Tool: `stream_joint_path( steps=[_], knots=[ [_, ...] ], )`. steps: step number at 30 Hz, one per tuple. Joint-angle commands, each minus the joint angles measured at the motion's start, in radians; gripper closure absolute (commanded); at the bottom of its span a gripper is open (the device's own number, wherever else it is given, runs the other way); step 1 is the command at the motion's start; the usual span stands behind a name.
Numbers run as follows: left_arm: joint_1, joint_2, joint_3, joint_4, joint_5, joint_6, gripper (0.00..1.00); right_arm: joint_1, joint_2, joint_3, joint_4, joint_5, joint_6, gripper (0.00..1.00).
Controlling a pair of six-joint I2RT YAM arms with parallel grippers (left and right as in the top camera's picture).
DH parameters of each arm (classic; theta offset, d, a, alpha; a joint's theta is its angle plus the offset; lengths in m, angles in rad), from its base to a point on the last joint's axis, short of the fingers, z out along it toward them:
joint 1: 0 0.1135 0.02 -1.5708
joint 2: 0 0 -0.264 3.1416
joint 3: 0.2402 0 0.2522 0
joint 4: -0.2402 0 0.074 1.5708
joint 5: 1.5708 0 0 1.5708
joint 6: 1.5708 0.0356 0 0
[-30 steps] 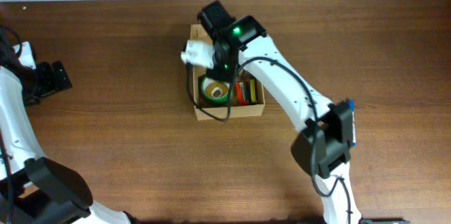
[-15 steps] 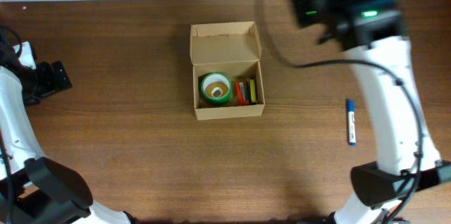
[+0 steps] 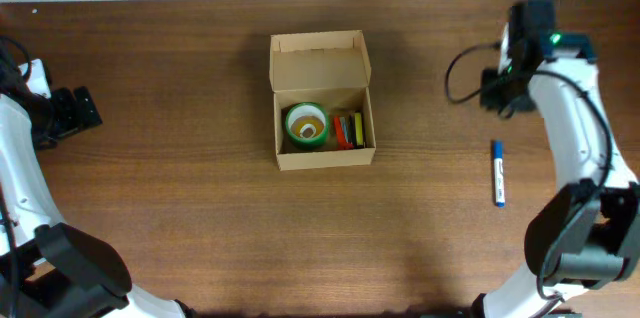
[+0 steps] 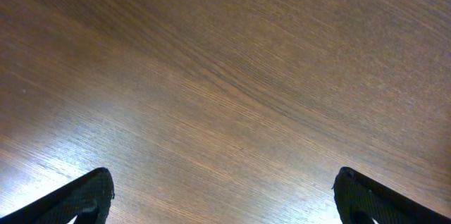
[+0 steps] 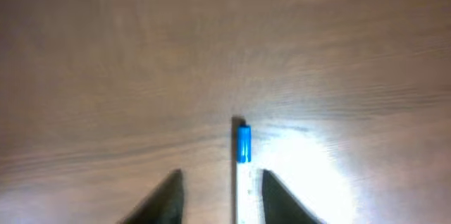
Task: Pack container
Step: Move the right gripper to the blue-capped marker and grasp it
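The job in hand looked like fetching the last loose thing. The right fingers (image 5: 165,199) were part way open, with a gap between them and nothing in it. The blue pen (image 5: 243,144) lay flat on the bench (image 3: 200,238), just in front of these fingers and lined up with the gap. The wrist picture was blurry, so I could not tell how high the fingers were above the pen. From above, they looked near it but not touching it.

The container (image 3: 322,58) sat well off to one side of the right fingers, between them and the left fingers (image 4: 77,199). Its flap lid stood open. Inside it were a green tape roll (image 3: 306,125) and some red and yellow things (image 3: 348,130) beside the roll. The box looked nearly full, so I think the packing was mostly done.

The left fingers were spread wide and held nothing. They were far from the box and had only bare wood under them.

Next, I think the right fingers would need to go down over the pen, one finger on each side of it, and then squeeze. The pen is thin and round, so it could roll away if one finger bumped it first. After that it would need a lift and a ride over to the box. There was little room left inside, so the pen would have to go in with care, maybe lying on top. The lid was not yet shut.
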Motion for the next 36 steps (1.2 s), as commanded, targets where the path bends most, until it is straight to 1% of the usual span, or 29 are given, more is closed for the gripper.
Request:
stream_joint_path(
  steps=[1, 2, 4, 6, 13, 25, 28, 36],
  knots=[
    [0.007, 0.009, -0.003, 0.002, 0.007, 0.02, 0.0, -0.029, 0.003, -0.154, 0.077, -0.031, -0.152, 0.52],
    [0.007, 0.009, -0.003, 0.002, 0.007, 0.019, 0.0, -0.044, 0.003, -0.2, 0.108, -0.051, -0.179, 0.46],
    [0.007, 0.009, -0.003, 0.002, 0.007, 0.019, 0.0, -0.069, 0.006, -0.24, 0.131, -0.092, -0.209, 0.44],
    [0.007, 0.009, -0.003, 0.002, 0.007, 0.02, 0.0, -0.104, 0.01, -0.267, 0.145, -0.098, -0.209, 0.44],
    [0.007, 0.009, -0.003, 0.002, 0.007, 0.019, 0.0, -0.191, 0.011, -0.291, 0.134, -0.154, -0.204, 0.44],
    [0.007, 0.009, -0.003, 0.002, 0.007, 0.019, 0.01, -0.183, 0.032, -0.3, 0.096, -0.168, -0.197, 0.45],
    [0.007, 0.009, -0.003, 0.002, 0.007, 0.019, 0.0, -0.183, 0.047, -0.33, 0.114, -0.174, -0.196, 0.47],
    [0.007, 0.009, -0.003, 0.002, 0.007, 0.019, 0.0, -0.183, 0.06, -0.455, 0.215, -0.185, -0.177, 0.48]
  ],
)
